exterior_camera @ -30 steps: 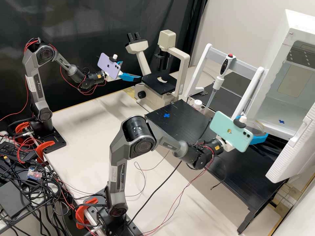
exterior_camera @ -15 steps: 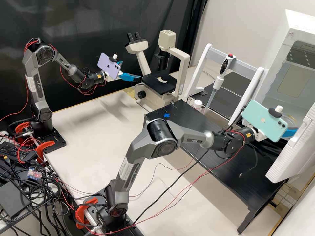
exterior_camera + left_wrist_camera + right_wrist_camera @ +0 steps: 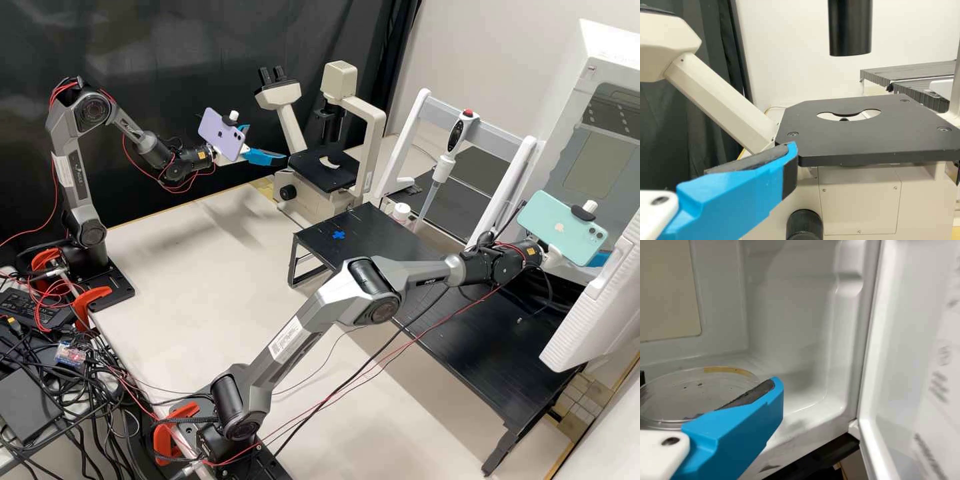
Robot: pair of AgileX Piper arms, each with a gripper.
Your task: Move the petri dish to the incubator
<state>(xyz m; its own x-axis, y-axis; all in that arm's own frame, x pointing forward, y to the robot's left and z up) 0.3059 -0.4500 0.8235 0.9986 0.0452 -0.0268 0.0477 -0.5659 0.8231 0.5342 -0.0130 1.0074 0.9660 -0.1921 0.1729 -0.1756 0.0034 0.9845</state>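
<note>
Well, petri dish (image 3: 672, 396) in right claw (image 3: 600, 258), near incubator rim (image 3: 810, 435), room beyond

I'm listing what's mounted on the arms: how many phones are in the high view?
2: a lavender phone on the left arm, and a mint phone on the right arm, at the incubator. Others may be hidden.

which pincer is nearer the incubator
Right. The right pincer is at the open front of the incubator, holding the petri dish; the left pincer is well away from it, near the microscope.
</note>
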